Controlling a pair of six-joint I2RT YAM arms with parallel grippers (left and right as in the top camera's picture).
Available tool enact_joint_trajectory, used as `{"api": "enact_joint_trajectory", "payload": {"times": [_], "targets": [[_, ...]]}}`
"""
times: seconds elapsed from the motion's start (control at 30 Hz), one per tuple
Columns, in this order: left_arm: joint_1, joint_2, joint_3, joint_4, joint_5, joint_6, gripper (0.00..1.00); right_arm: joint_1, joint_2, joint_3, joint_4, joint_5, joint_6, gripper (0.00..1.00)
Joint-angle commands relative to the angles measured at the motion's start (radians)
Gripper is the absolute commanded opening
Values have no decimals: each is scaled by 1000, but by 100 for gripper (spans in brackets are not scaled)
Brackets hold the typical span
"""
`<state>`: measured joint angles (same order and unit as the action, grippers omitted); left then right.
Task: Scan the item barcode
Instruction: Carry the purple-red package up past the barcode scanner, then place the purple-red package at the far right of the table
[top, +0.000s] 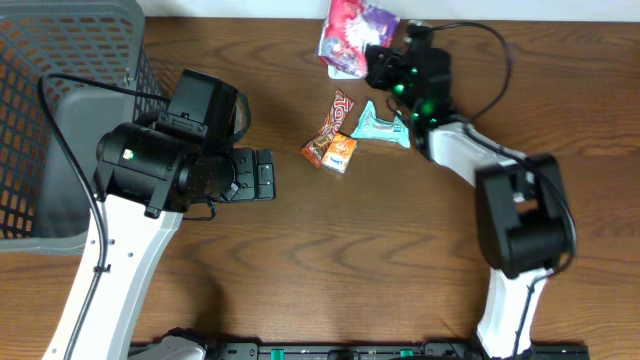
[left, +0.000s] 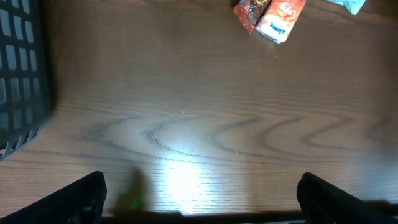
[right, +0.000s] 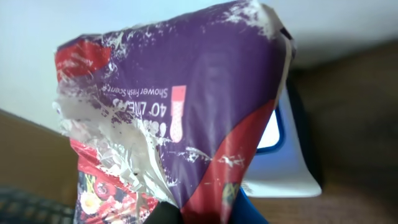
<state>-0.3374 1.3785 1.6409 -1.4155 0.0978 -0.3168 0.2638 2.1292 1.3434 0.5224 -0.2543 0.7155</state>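
surface: dark wood-grain table (top: 300, 290), with a pale strip of wall along its far edge.
right gripper (top: 378, 62): clenched on the lower edge of a purple-and-red liner pack (right: 186, 106) — crinkled film, its white print upside down in the wrist view.
liner pack: held straight ahead of the right fingers at the table's far edge, filling most of the right wrist view.
behind the pack: a white device with a blue rim (right: 283, 177), partly hidden by the film; what it is cannot be told.
beside the right arm: a teal packet (top: 380, 125) lies flat just by the wrist, toward the table's middle. past it lie a red-brown bar (top: 338, 118) and an orange packet (top: 340, 153), touching each other.
left gripper (left: 205, 199): jaws spread wide with nothing between them, over bare wood — well apart from the liner pack.
ahead of the left gripper: the orange packet and the bar, near the top of its wrist view.
behind the left arm: a grey mesh basket (top: 60, 100) at the table's edge.
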Motion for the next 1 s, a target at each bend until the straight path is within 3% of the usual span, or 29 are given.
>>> {"api": "enact_joint_trajectory", "payload": {"times": [0.0,0.2,0.43,0.7,0.9,0.97], "targets": [[3,0,16,-5,-16,2,98,0,5,148,-66,48,-7,1],[3,0,16,-5,-16,2,98,-32,-8,360,-414,89,-183,1],[3,0,16,-5,-16,2,98,-251,-35,511,-870,185,-180,1],[3,0,16,-5,-16,2,98,-583,-34,508,-1120,190,-137,1],[3,0,16,-5,-16,2,98,-765,-32,499,-1167,200,-131,1],[3,0,16,-5,-16,2,98,-813,-32,486,-1170,214,-70,2]]}}
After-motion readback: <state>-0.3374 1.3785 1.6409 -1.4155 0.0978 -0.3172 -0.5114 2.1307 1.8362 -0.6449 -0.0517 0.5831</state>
